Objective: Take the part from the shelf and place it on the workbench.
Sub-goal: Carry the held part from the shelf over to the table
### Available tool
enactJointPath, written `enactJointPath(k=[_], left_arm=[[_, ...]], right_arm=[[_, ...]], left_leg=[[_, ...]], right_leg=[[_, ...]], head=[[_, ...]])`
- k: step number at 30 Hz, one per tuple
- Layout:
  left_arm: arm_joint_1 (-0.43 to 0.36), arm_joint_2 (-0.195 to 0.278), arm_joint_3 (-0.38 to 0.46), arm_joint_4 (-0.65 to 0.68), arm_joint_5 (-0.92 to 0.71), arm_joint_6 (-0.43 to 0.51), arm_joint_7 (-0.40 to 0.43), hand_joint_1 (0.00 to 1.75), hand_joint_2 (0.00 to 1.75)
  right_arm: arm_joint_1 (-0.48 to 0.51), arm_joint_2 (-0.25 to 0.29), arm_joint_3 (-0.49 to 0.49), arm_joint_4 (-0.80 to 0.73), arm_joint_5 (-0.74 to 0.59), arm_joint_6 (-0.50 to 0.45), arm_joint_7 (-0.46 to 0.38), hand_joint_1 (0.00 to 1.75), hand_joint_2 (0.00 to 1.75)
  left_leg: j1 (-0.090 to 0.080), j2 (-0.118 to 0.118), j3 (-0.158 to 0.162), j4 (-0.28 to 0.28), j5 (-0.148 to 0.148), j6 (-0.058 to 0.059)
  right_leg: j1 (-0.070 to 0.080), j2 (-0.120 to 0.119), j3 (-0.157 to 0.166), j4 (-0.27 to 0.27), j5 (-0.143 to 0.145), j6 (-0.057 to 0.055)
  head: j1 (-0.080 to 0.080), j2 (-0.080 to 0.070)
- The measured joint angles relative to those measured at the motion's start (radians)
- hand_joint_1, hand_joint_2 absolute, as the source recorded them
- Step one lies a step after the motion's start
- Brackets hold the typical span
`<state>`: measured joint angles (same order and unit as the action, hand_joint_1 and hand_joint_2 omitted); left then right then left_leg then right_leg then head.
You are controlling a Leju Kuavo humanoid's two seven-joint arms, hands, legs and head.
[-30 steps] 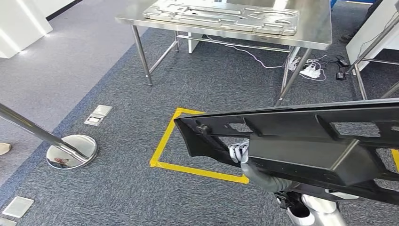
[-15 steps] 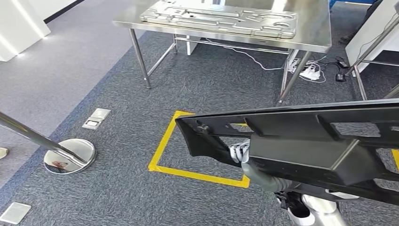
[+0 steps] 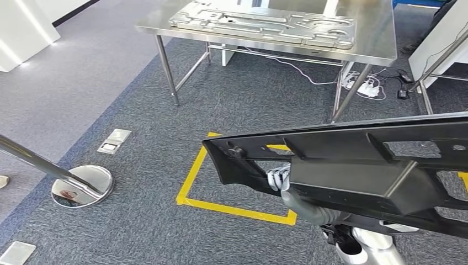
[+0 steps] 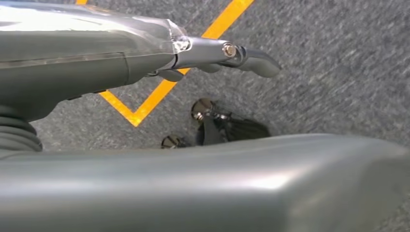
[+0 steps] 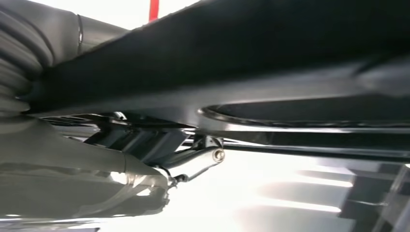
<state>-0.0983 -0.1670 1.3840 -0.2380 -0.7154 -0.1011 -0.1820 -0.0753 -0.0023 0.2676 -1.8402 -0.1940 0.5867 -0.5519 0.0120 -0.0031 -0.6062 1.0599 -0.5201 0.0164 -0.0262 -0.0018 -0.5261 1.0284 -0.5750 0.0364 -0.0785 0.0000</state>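
We carry the long, stiff black part (image 3: 353, 165), unwieldy, its underside gripped by our right hand; left hand is open, not holding it.

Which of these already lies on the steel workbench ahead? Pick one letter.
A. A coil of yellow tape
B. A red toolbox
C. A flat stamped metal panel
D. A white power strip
C: in the head view a silver stamped metal panel lies flat along the workbench, while the white power strip sits on the floor beneath it and the yellow tape marks a square on the carpet.
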Motion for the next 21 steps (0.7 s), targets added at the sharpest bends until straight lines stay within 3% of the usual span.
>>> enactJointPath(k=[2, 5, 6, 7, 8, 10, 12, 14, 17, 18, 21], left_arm=[[0.001, 0.0, 0.0, 0.0, 0.0, 0.0, 0.0, 0.0, 1.75], [-0.001, 0.001, 0.0, 0.0, 0.0, 0.0, 0.0, 0.0, 1.75], [-0.001, 0.001, 0.0, 0.0, 0.0, 0.0, 0.0, 0.0, 1.75], [0.0, 0.001, 0.0, 0.0, 0.0, 0.0, 0.0, 0.0, 1.75], [0.001, 0.001, 0.0, 0.0, 0.0, 0.0, 0.0, 0.0, 1.75], [0.001, 0.001, 0.0, 0.0, 0.0, 0.0, 0.0, 0.0, 1.75], [0.0, 0.001, 0.0, 0.0, 0.0, 0.0, 0.0, 0.0, 1.75], [-0.002, 0.001, 0.0, 0.0, 0.0, 0.0, 0.0, 0.0, 1.75], [-0.005, 0.001, 0.0, 0.0, 0.0, -0.002, 0.0, 0.0, 1.75], [-0.006, 0.001, 0.0, 0.0, 0.0, -0.002, 0.0, 0.0, 1.75], [-0.002, 0.003, 0.0, 0.0, 0.0, -0.003, 0.0, 0.0, 1.75]], right_arm=[[-0.001, 0.0, 0.001, -0.001, -0.002, 0.0, 0.0, 1.75, 1.75], [0.003, 0.0, 0.002, 0.0, -0.004, 0.0, -0.001, 1.75, 1.75], [0.004, 0.0, 0.003, 0.001, -0.005, 0.0, -0.001, 1.75, 1.75], [0.005, 0.0, 0.003, 0.002, -0.005, 0.0, -0.001, 1.75, 1.75], [0.006, 0.0, 0.003, 0.003, -0.005, 0.0, -0.001, 1.75, 1.75], [0.005, 0.0, 0.003, 0.004, -0.005, 0.0, -0.001, 1.75, 1.75], [0.005, 0.0, 0.003, 0.004, -0.005, -0.001, -0.001, 1.75, 1.75], [0.004, 0.0, 0.003, 0.004, -0.004, -0.003, -0.002, 1.75, 1.75], [0.002, 0.0, 0.002, 0.002, -0.003, -0.004, -0.003, 1.75, 1.75], [0.001, 0.0, 0.002, 0.001, -0.002, -0.004, -0.005, 1.75, 1.75], [0.001, 0.0, 0.002, 0.0, -0.001, -0.003, -0.011, 1.75, 1.75]], left_leg=[[0.003, 0.001, 0.008, -0.008, -0.001, 0.012], [0.001, 0.002, 0.018, -0.011, -0.009, 0.027], [-0.001, 0.002, 0.022, -0.011, -0.013, 0.029], [-0.003, 0.001, 0.027, -0.011, -0.017, 0.03], [-0.004, 0.0, 0.035, -0.011, -0.022, 0.03], [-0.004, -0.001, 0.054, -0.011, -0.035, 0.025], [-0.006, -0.001, 0.064, -0.01, -0.047, 0.015], [-0.006, 0.0, 0.066, -0.013, -0.052, 0.005], [-0.005, 0.001, 0.063, 0.005, -0.07, -0.01], [-0.004, 0.001, 0.046, 0.043, -0.089, -0.016], [0.002, 0.001, -0.06, 0.224, -0.148, -0.029]], right_leg=[[-0.001, 0.0, -0.012, 0.035, -0.023, 0.007], [0.0, 0.001, -0.112, 0.217, -0.096, 0.007], [0.0, 0.001, -0.146, 0.267, -0.103, 0.006], [0.001, 0.001, -0.164, 0.284, -0.091, 0.005], [0.002, 0.001, -0.165, 0.264, -0.06, 0.004], [0.006, 0.001, -0.122, 0.145, 0.024, -0.005], [0.012, 0.001, -0.084, 0.051, 0.061, -0.015], [0.017, 0.002, -0.075, 0.027, 0.053, -0.022], [0.009, 0.002, -0.062, 0.013, 0.048, -0.035], [0.006, 0.001, -0.056, 0.01, 0.045, -0.039], [0.005, -0.002, -0.041, 0.009, 0.032, -0.045]], head=[[0.0, 0.0], [0.0, 0.0], [0.0, 0.0], [0.0, 0.0], [0.0, 0.0], [0.0, 0.0], [0.0, 0.0], [0.0, 0.0], [-0.002, 0.0], [-0.002, 0.0], [-0.004, 0.0]])
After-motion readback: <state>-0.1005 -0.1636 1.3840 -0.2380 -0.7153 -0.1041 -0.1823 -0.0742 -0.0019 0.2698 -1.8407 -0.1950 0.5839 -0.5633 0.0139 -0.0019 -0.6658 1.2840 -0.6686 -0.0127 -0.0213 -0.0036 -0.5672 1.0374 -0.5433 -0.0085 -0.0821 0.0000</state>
